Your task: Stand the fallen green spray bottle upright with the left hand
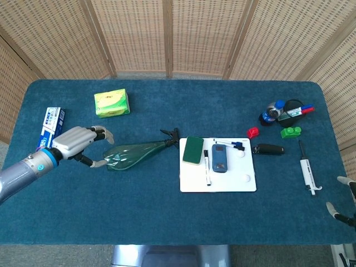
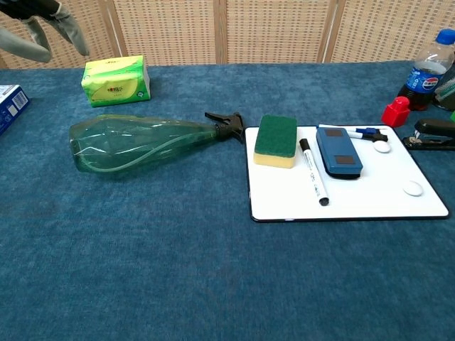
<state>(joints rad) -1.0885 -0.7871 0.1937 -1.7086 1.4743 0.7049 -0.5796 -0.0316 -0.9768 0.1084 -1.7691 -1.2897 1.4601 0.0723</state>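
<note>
Just to the right of the open, empty left hand [image 1: 78, 146], lying flat on the table [image 1: 167, 222]: green spray bottle [image 1: 132, 154], wide base toward the fingers, nozzle pointing away right, far from the right hand [image 1: 340, 196].

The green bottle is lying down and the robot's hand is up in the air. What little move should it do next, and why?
Probably lower the left hand onto the wide base end of the green spray bottle. The bottle lies on its side on the blue table, black nozzle toward the whiteboard. The hand is open, raised beside the base, holding nothing, so it needs a grip before tipping it up.
</note>
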